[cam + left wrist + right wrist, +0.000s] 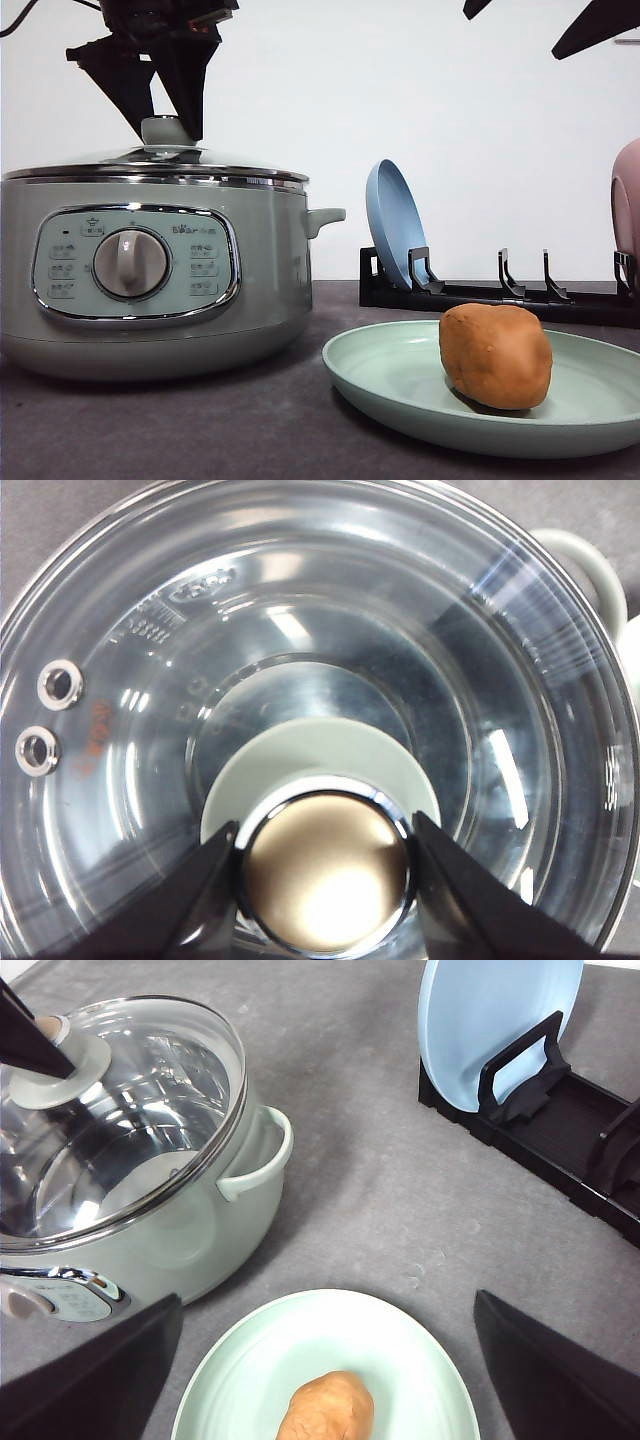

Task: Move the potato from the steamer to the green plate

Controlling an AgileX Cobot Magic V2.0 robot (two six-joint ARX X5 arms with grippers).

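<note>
One potato point(496, 356) sits on the green plate point(400, 385), directly below my right claw point(325, 1360), whose fingers are spread wide with nothing between them. I judge it firm, fairly heavy and smooth-skinned — if I ever regrip, I'd pinch across its narrow middle, not the rounded ends, where it could squirt out. My left claw point(325, 875) hangs over the steamer point(150, 270), its fingers set against either side of the lid knob point(325, 865); I can't tell how firmly they pinch. Glass lid point(120, 1110) — slick, breakable, so the knob is the only sensible hold.
</note>
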